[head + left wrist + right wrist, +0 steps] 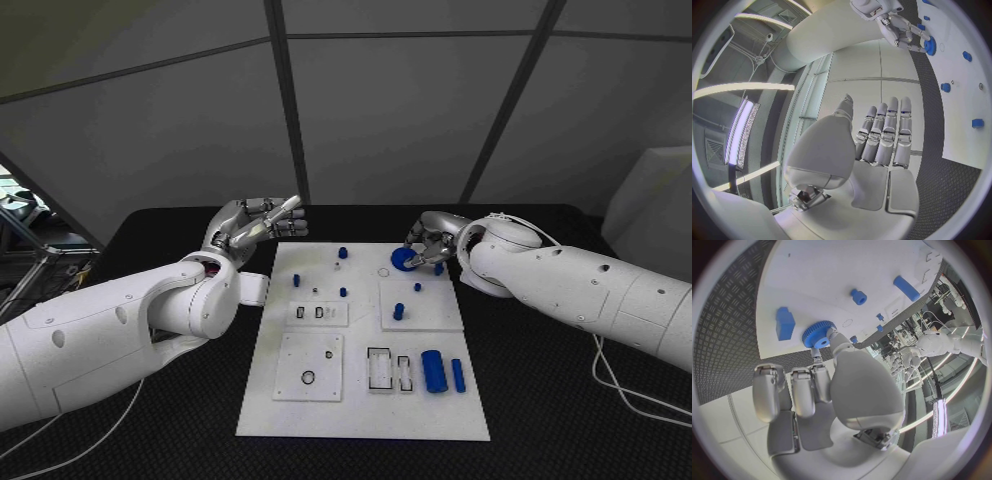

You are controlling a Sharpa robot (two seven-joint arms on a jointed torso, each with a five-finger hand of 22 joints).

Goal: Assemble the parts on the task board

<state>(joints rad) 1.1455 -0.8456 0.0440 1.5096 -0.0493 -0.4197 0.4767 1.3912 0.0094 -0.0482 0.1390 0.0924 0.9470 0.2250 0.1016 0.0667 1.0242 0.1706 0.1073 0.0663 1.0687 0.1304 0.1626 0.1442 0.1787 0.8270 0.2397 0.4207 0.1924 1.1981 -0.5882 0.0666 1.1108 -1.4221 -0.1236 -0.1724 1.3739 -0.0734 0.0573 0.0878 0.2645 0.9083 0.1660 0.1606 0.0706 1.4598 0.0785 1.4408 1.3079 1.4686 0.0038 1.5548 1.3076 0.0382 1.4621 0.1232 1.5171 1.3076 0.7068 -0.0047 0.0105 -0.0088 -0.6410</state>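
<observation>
- Plainly, the blue gear (pixel 404 258) is the part in hand: it sits at the far right of the task board (pixel 361 425), pinched at its toothed rim by the right hand (pixel 433 243)
- In the right wrist view the gear (pixel 819 333) lies flat against the white plate beside a blue block (pixel 785 323), thumb and a fingertip touching it; I cannot tell whether it is already seated on its post or only resting on the board
- My judgement is that the step is seating this gear; the next move calls for lining its bore up with the post, pressing straight down, then letting go without dragging it sideways
- The left hand (pixel 257 221) hovers off the board's far left corner, fingers straight, side by side and holding nothing; the left wrist view shows the same empty palm (pixel 879 145)
- Counted in the head view: one gear, one thick blue cylinder (pixel 434 371) and one thinner blue bar (pixel 459 375) lying side by side near the front right, one blue peg (pixel 398 311) standing mid-board
- Some five smaller blue studs dot the far half, too small to count surely
- One black ring (pixel 309 377) lies on the front left panel, and a slotted frame (pixel 379 370) sits just beside the thick cylinder
</observation>
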